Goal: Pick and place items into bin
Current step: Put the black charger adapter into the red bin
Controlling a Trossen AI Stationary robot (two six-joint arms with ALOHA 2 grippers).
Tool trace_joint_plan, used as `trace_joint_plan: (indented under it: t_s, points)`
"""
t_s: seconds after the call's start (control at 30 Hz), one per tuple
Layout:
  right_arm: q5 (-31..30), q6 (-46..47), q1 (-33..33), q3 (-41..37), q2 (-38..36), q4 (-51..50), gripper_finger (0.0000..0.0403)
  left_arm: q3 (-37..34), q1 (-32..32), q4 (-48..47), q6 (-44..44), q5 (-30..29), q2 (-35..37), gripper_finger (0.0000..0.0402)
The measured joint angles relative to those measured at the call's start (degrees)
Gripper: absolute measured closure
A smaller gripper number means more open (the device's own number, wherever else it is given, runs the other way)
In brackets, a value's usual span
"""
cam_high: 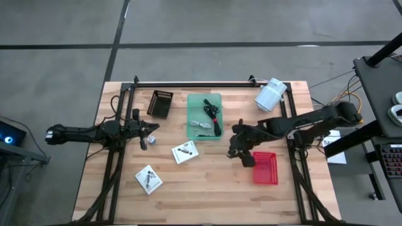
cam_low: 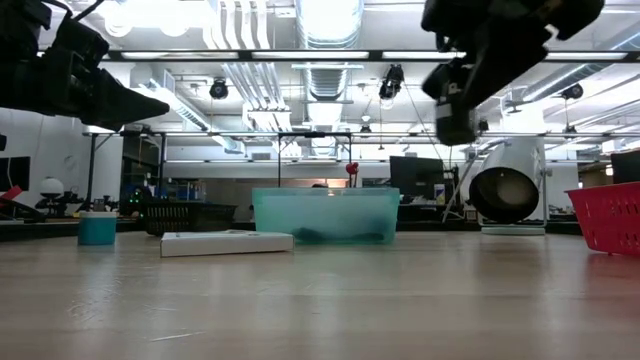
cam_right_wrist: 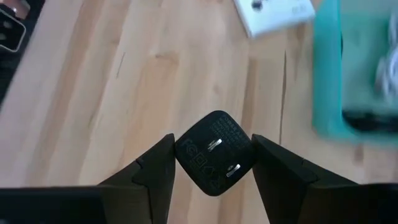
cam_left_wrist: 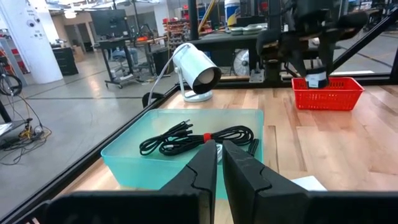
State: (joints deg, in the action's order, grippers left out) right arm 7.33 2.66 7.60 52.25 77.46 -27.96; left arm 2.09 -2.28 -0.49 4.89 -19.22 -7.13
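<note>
Pinched between the right hand's [cam_right_wrist: 214, 155] fingers, a small black plug cube [cam_right_wrist: 214, 152] is hanging above the bench [cam_high: 207, 188]; next, carrying it over the green translucent bin [cam_high: 194, 129] and releasing. Left hand [cam_left_wrist: 219, 163] is waiting, closed and empty.

A wooden table [cam_high: 207, 188] carries a green bin [cam_high: 205, 100] at its middle with a black cable [cam_high: 212, 113] and a pale cable [cam_high: 201, 123] inside, a dark basket [cam_high: 160, 103] to its left, and a white cylinder [cam_high: 270, 94] near the far right corner. Two white packets [cam_high: 185, 151] lie in front of the bin, one just beside it and the other [cam_high: 149, 179] nearer the front left. The left gripper [cam_high: 148, 133] hangs left of the bin, while the right gripper [cam_high: 237, 149] hangs right of it, just beside a red basket [cam_high: 266, 168].
</note>
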Motion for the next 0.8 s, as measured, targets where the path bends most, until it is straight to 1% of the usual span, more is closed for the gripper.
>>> trace_joint_plan:
  t_s: [0.1,0.27,0.57,0.8]
  points:
    - [-0.4,5.83,0.35,0.0,-1.71,-4.61,0.023,0.0,0.02,0.01,0.0,-0.02,0.02,0.0391]
    - [-3.58,14.05,2.5,-0.15,-3.89,-11.55,0.023,0.0,0.0,0.0,0.0,-0.04,-0.07,0.0391]
    - [-8.91,25.76,9.78,-0.28,-6.22,-18.58,0.023,0.0,0.0,0.02,0.0,-0.09,-0.25,0.0391]
    - [-12.06,39.82,15.86,-0.29,-6.56,-27.0,0.023,-0.02,0.0,0.02,0.0,-0.09,-0.33,0.0391]
